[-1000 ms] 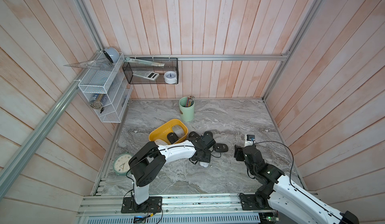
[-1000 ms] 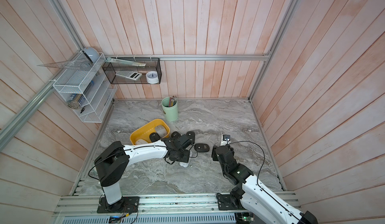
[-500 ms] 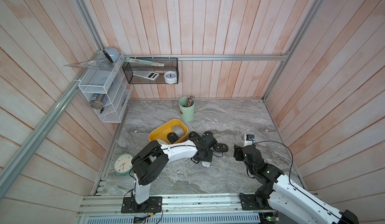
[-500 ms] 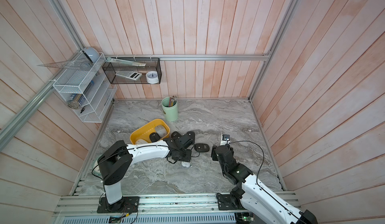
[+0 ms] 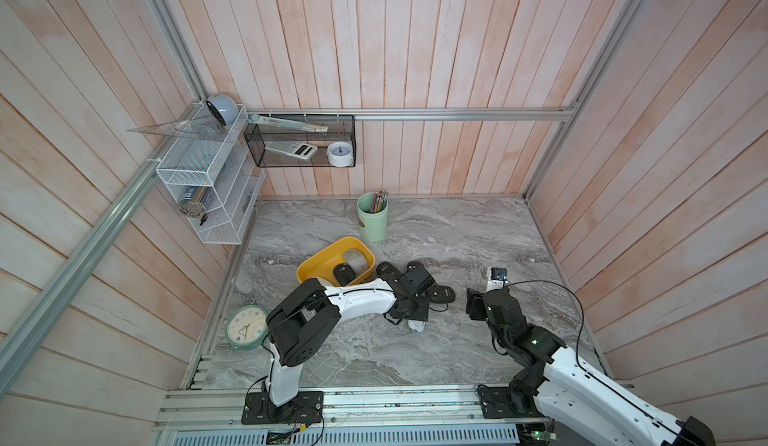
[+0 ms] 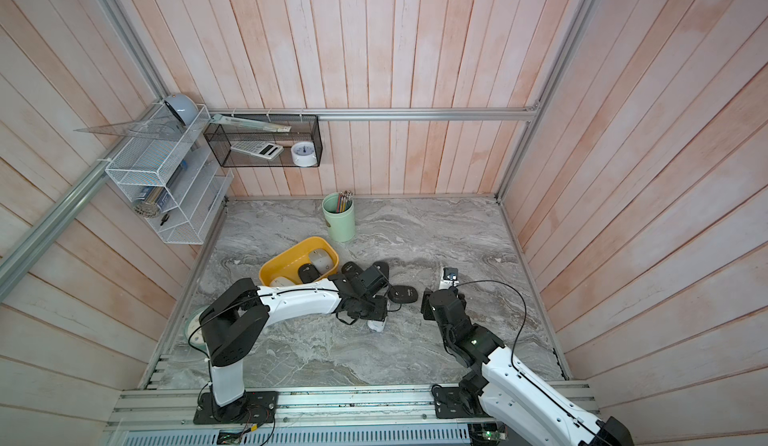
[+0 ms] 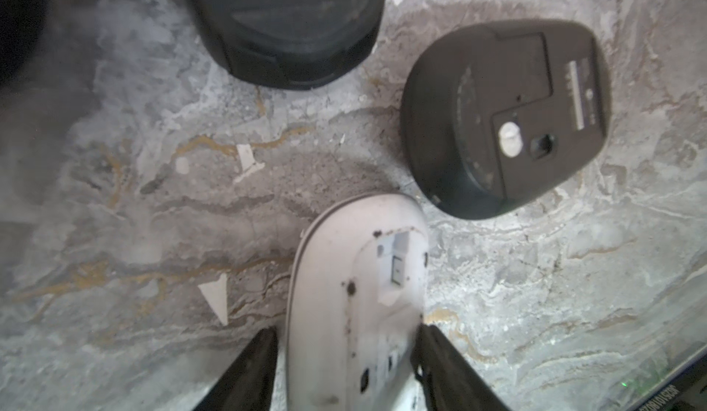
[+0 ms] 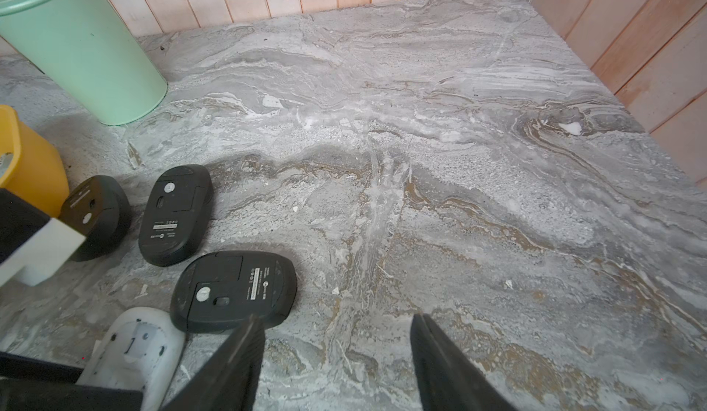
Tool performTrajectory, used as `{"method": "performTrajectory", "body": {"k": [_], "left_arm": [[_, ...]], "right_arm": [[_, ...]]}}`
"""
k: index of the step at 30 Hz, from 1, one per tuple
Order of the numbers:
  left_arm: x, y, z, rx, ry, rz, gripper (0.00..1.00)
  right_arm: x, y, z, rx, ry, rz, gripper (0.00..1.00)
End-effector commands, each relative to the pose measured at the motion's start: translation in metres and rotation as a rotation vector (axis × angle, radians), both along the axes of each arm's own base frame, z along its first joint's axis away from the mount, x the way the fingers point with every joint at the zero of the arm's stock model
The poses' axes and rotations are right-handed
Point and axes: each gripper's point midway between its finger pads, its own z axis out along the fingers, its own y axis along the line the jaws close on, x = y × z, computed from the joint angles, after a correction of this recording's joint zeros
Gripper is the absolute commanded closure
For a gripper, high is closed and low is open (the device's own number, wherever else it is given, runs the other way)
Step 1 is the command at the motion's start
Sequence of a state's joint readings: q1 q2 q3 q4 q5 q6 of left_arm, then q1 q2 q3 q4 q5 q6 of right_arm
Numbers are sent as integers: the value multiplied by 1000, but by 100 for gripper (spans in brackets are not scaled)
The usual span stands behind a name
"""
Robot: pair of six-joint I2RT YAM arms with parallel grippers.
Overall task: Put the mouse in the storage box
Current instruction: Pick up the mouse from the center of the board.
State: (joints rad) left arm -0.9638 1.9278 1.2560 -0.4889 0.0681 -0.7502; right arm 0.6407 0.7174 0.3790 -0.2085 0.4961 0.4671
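**White mouse out on the table, not in the box**

Closest to the arm bases, a round green clock [image 5: 246,332] lies flat on the marble table [image 5: 374,365] next to the left arm. About level with it, the white mouse [image 7: 355,275] lies belly-up on the marble. The left gripper [image 7: 346,336] straddles one end of it, a finger right up against the shell on each side. Honestly I can't tell from the wrist view whether it's actually squeezing or just sitting around it. The right gripper [image 8: 336,351] hangs off to the side with its fingers spread, gripping nothing, just bare marble between them.

Just past the white mouse is a black mouse [image 8: 233,288], also upside down and very close to it. A second black mouse [image 8: 176,214] is a bit further on. A third black mouse [image 8: 95,217] sits just beside the wall of the storage box [image 5: 316,263].

The yellow box is beyond all that, and it has a grey mouse [image 5: 356,262] and a dark mouse [image 5: 344,274] inside. Behind it stands a green cup [image 5: 372,219] of pencils. On the walls are a black mesh basket [image 5: 299,141] and a white wire rack [image 5: 199,199].
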Motion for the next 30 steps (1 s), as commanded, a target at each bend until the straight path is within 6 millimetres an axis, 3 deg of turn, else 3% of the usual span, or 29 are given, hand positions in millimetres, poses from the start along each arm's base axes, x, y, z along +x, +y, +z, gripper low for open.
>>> {"method": "performTrajectory", "body": {"k": [1, 9, 17, 23, 26, 30], "left_arm": [[-10, 12, -27, 74, 56, -13, 35], [-12, 17, -35, 110, 64, -4, 53], [-6, 14, -24, 73, 30, 13, 66], [-6, 9, -18, 38, 20, 2, 66], [-4, 12, -17, 51, 7, 8, 71], [5, 18, 4, 42, -66, 30, 79]], "right_arm": [[3, 0, 7, 16, -19, -9, 34], [3, 0, 6, 15, -19, -9, 34], [2, -1, 7, 16, -22, -12, 34], [2, -1, 7, 16, -23, -13, 34], [2, -2, 7, 16, -23, -15, 34], [2, -2, 8, 17, -27, -18, 34]]}}
